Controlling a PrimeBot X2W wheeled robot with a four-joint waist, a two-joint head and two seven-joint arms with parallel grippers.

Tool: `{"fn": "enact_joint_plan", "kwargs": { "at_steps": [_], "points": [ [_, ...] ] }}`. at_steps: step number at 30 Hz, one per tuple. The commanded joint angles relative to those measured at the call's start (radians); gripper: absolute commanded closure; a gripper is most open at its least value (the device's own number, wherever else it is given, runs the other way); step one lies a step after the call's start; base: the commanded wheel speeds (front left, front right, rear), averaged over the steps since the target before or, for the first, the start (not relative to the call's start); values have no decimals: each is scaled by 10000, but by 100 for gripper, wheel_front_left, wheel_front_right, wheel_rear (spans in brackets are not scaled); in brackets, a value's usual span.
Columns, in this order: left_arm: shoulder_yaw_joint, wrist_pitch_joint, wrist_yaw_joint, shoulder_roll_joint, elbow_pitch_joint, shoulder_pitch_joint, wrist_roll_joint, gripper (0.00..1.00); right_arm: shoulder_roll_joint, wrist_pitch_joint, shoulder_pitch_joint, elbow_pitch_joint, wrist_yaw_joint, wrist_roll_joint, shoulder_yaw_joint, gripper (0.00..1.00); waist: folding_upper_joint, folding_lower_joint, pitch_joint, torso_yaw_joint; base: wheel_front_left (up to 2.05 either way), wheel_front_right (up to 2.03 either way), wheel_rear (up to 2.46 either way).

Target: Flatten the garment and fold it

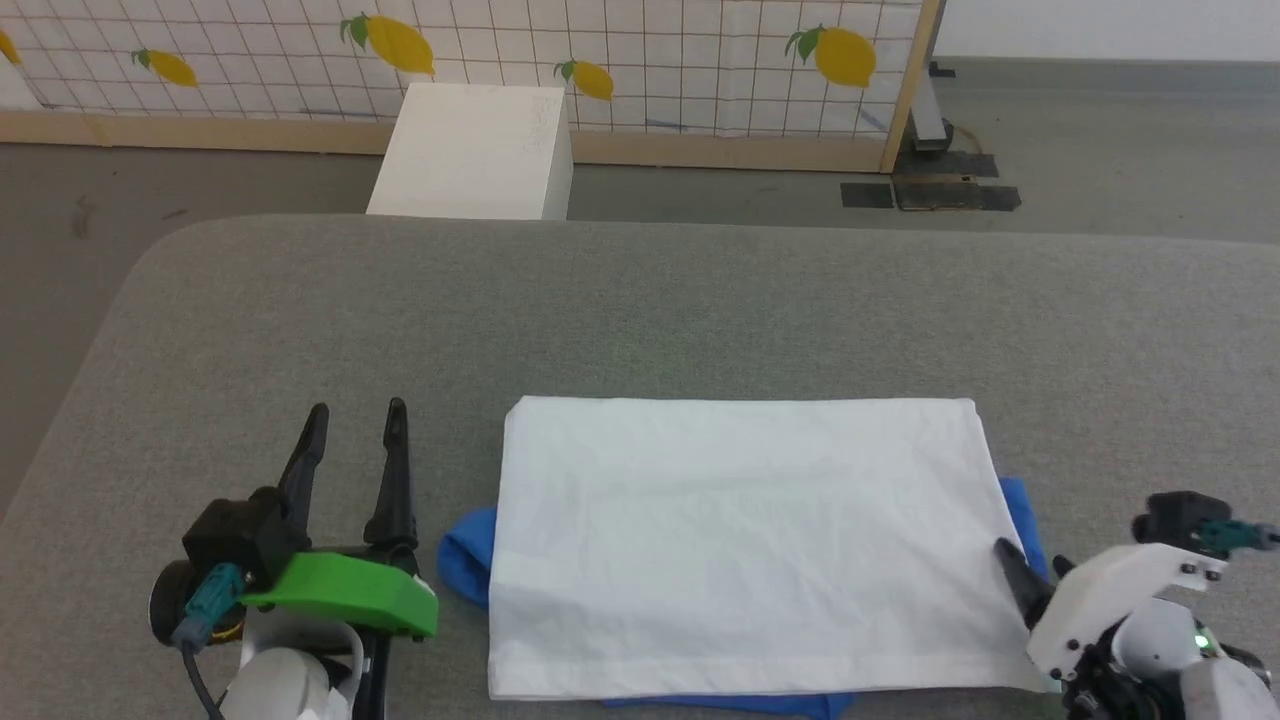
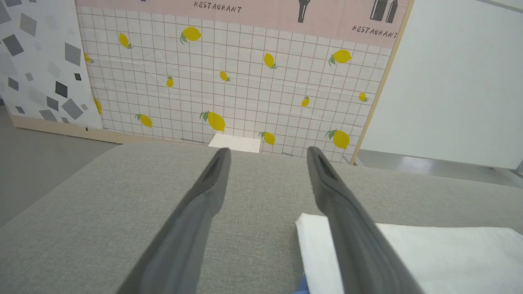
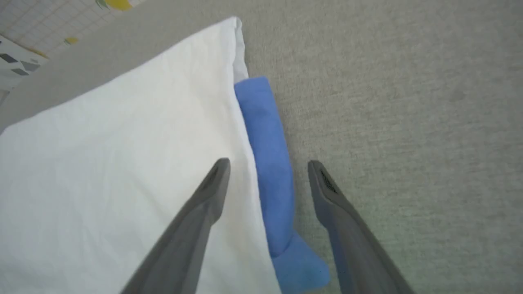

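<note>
Left hand (image 1: pixel 357 406) (fingers apart) beside folded garment (image 1: pixel 740 540)

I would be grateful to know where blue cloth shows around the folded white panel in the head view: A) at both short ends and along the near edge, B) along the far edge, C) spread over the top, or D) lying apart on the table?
A: the garment lies white side up, with blue peeking from beneath at its left end, its right end and along part of the near edge.
</note>
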Motion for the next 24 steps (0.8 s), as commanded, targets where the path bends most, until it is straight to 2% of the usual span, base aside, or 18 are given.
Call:
{"fn": "enact_joint_plan", "kwargs": {
  "at_steps": [1,3,10,11,12,13,14,15,24],
  "points": [
    [132,-45,-158,-83,169,-224,202,0,4,249,-316,387,-13,-194,72,0,-1,0,11,-24,0,0,0],
    [310,-46,-499,-196,739,-302,474,0,4,824,-827,1329,-13,-498,191,0,-1,0,2,-83,0,0,0],
    [638,-46,-813,-407,1188,-287,733,0,4,1695,-1076,2152,-13,-326,804,0,-1,0,-51,-153,0,0,0],
    [682,-46,-858,-437,1221,-267,765,0,4,1742,-1085,2213,-13,-276,854,33,-1,0,-57,-166,0,0,0],
    [710,-46,-897,-459,1249,-252,789,0,4,1760,-1092,2249,-13,-268,875,57,-1,0,-64,-173,0,0,0],
    [748,-46,-938,-484,1277,-237,818,0,4,1764,-1100,2283,-13,-246,881,71,-1,0,-68,-180,0,0,0],
    [781,-47,-968,-507,1291,-229,839,0,4,1742,-1108,2303,-13,-210,879,93,-1,0,-70,-185,0,0,0],
    [824,-47,-1002,-537,1302,-221,862,0,4,1673,-1123,2304,-13,-170,890,100,-1,0,-67,-189,0,0,0],
    [1071,-47,-1200,-718,1337,-116,1076,0,5,864,-1297,2227,-13,218,919,100,-1,0,-20,-247,0,0,0]
  ]
}}
